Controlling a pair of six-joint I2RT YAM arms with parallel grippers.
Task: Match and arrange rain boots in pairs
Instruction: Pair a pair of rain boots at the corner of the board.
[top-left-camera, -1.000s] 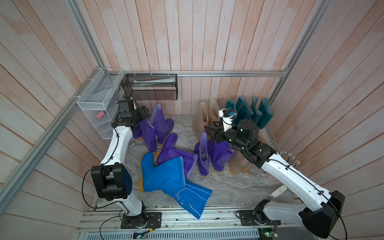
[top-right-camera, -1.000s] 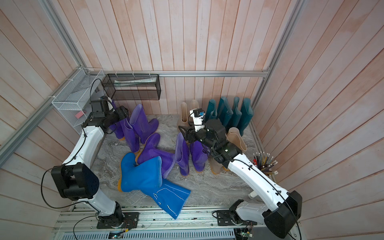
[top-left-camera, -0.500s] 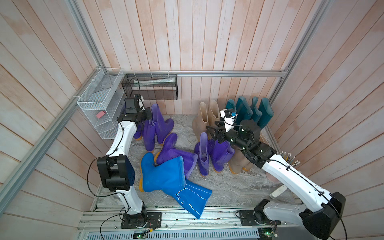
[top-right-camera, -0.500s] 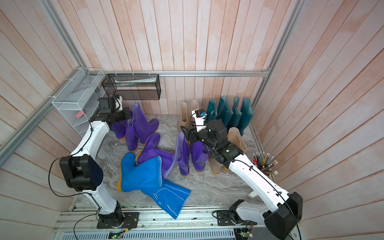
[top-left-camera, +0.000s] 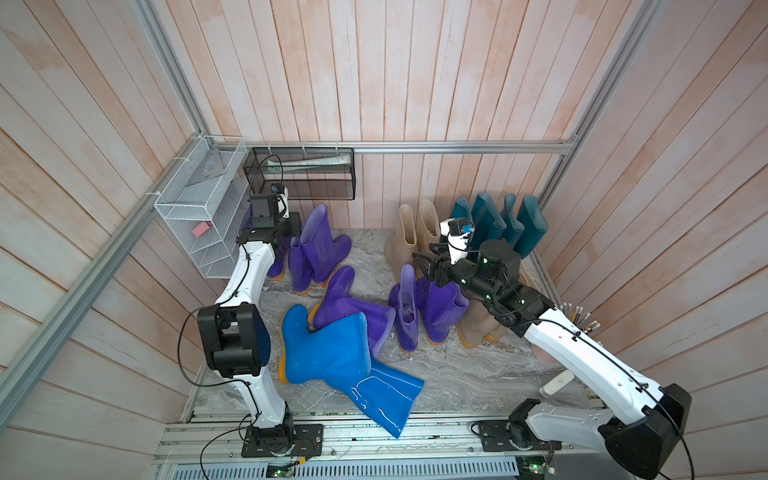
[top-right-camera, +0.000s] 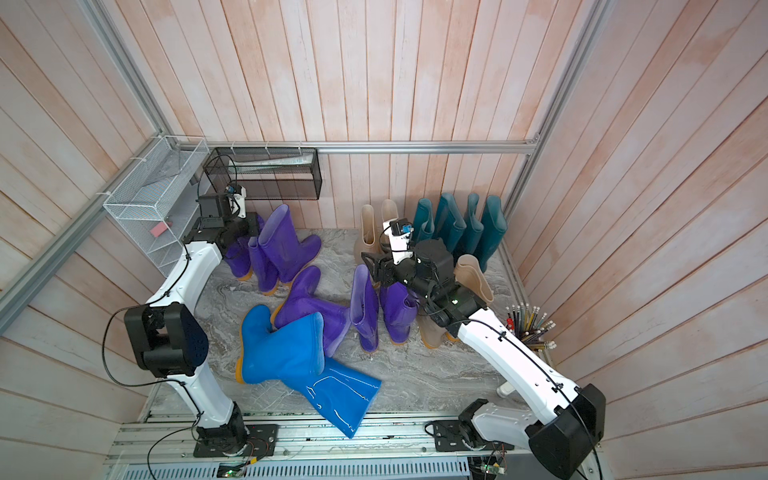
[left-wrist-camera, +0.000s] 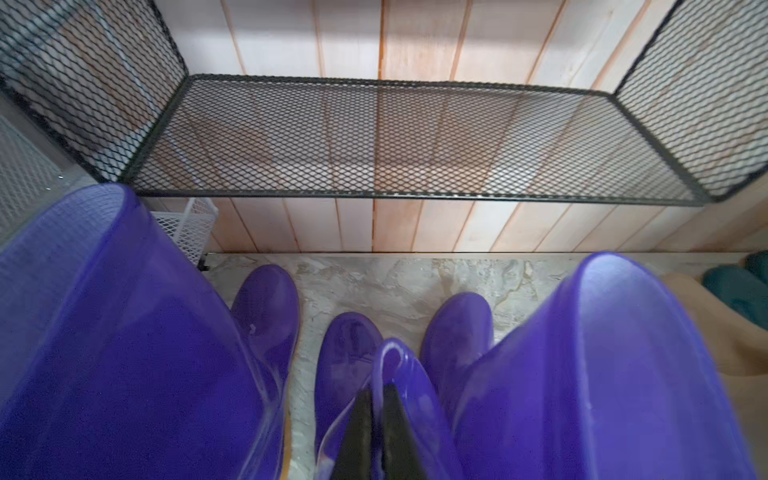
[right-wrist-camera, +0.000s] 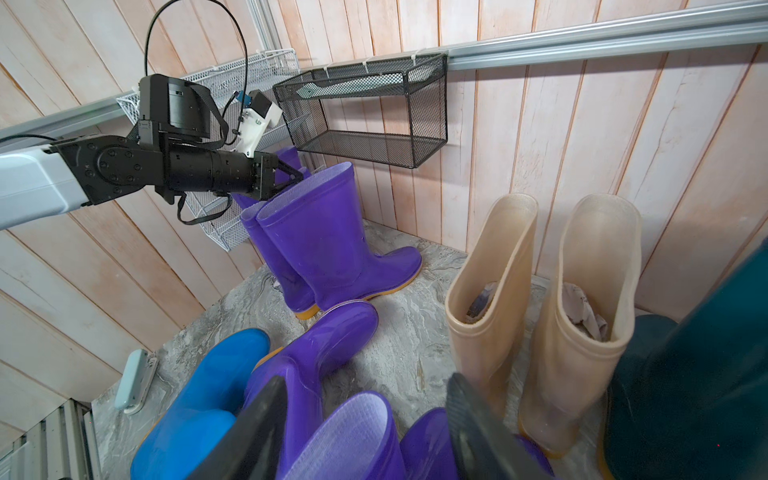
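My left gripper (left-wrist-camera: 380, 390) is shut on the top rim of an upright purple rain boot (left-wrist-camera: 411, 386), the middle one of three standing at the back left (top-left-camera: 320, 245). A fourth purple boot (top-left-camera: 345, 303) lies on its side in the middle. My right gripper (right-wrist-camera: 365, 384) hangs open above two upright purple boots (top-left-camera: 407, 307), holding nothing. Two bright blue boots (top-left-camera: 324, 349) lie crossed at the front. A beige pair (top-left-camera: 409, 237) and several teal boots (top-left-camera: 498, 220) stand along the back wall. More beige boots (top-left-camera: 473, 328) are partly hidden under my right arm.
A white wire rack (top-left-camera: 195, 199) hangs on the left wall and a black mesh basket (top-left-camera: 299, 174) on the back wall, just above my left wrist. A cup of pencils (top-left-camera: 582, 320) and a small white object (top-left-camera: 557, 382) sit at the right.
My left arm swung toward the back wall and its gripper closed on the purple boot's rim. The right arm has barely moved.
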